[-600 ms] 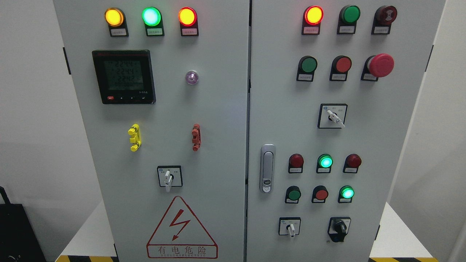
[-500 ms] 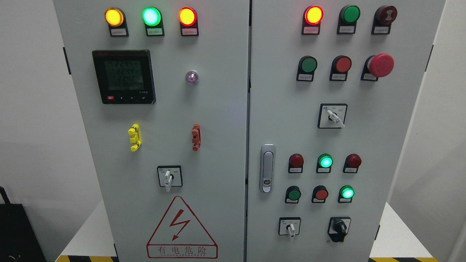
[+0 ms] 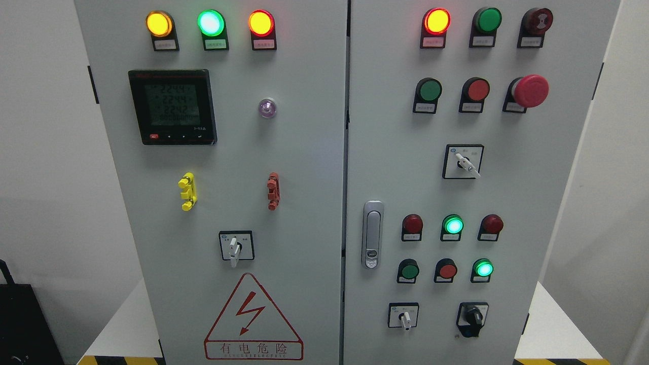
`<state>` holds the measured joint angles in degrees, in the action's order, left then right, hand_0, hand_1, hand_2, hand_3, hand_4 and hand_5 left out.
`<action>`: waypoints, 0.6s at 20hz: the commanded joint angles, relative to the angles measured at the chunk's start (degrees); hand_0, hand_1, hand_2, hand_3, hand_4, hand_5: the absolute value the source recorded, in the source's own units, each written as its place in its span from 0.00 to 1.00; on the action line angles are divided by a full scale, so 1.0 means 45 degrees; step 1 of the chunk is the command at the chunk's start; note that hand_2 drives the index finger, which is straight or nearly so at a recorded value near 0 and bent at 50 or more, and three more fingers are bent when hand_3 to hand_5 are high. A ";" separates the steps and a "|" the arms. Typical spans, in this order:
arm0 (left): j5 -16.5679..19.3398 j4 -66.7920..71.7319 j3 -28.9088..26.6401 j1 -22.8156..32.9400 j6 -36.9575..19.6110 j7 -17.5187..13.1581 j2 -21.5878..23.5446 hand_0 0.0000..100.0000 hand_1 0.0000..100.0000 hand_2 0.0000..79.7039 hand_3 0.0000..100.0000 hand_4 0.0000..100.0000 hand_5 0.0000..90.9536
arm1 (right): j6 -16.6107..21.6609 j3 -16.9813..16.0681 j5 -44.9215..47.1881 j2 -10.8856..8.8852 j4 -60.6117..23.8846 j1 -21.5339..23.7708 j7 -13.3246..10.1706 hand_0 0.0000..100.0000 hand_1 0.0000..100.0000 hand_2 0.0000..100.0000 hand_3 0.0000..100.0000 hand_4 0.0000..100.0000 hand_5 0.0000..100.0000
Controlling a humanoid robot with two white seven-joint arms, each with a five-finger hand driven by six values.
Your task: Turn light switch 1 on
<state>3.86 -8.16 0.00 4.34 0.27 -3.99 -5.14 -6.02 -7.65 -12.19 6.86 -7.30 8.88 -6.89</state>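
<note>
Light switch 1 sits somewhere on the front of the grey cabinet (image 3: 304,152), but the label plates are too small to read, so I cannot tell which control it is. Neither hand is in the picture, so I cannot tell how their fingers stand.

On the left door, a white-levered selector (image 3: 233,247) has its lever pointing straight down, just above the red warning triangle (image 3: 253,317). Higher up are a yellow clip (image 3: 187,191) and a red clip (image 3: 273,190), well apart. Above them are a dark meter (image 3: 172,106) with lit digits and a small violet lamp (image 3: 267,108). Along the top, an amber lamp (image 3: 158,23), a green lamp (image 3: 210,22) and a red lamp (image 3: 261,23) are all glowing.

On the right door, a silver door handle (image 3: 372,234) stands upright by the seam. An upper selector (image 3: 462,162) has its lever tilted down to the right. Near the bottom, a lower selector (image 3: 404,317) sits beside a black knob (image 3: 472,317). Between them are two rows of three round controls, with one lit green light (image 3: 453,224) in the middle of the upper row and another lit green one (image 3: 483,267) at the right end of the lower row. A big red mushroom button (image 3: 530,90) juts out at upper right.

Every control faces the camera in plain sight. The cabinet stands on a white floor (image 3: 552,329), and a black bag (image 3: 20,324) sits at lower left.
</note>
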 commanded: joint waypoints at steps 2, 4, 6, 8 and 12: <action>0.0001 -0.0877 0.0391 0.0110 -0.0139 0.0709 0.0009 0.34 0.00 0.00 0.00 0.00 0.00 | 0.0010 0.0000 -0.0005 0.0000 0.0002 0.0000 -0.0011 0.05 0.00 0.00 0.00 0.00 0.00; 0.0001 -0.2222 0.0546 0.0499 -0.0158 0.0691 0.0067 0.34 0.00 0.00 0.00 0.00 0.00 | 0.0010 0.0000 -0.0005 0.0000 0.0002 0.0000 -0.0011 0.05 0.00 0.00 0.00 0.00 0.00; 0.0001 -0.3648 0.0936 0.0948 -0.0178 0.0671 0.0145 0.34 0.00 0.00 0.00 0.00 0.00 | 0.0010 0.0000 -0.0005 0.0000 0.0002 0.0000 0.0008 0.05 0.00 0.00 0.00 0.00 0.00; 0.0001 -0.4899 0.1074 0.1184 -0.0256 0.0730 0.0204 0.34 0.00 0.00 0.00 0.00 0.00 | 0.0010 0.0000 -0.0005 0.0000 0.0002 0.0000 0.0008 0.05 0.00 0.00 0.00 0.00 0.00; 0.0001 -0.6658 0.1075 0.1301 -0.1541 0.1002 0.0263 0.35 0.01 0.00 0.04 0.10 0.00 | 0.0010 0.0000 -0.0005 0.0000 0.0002 0.0000 -0.0011 0.05 0.00 0.00 0.00 0.00 0.00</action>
<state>3.87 -20.56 2.41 8.44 -3.36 -0.39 -4.64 -6.02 -7.65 -12.20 6.86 -7.30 8.88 -6.87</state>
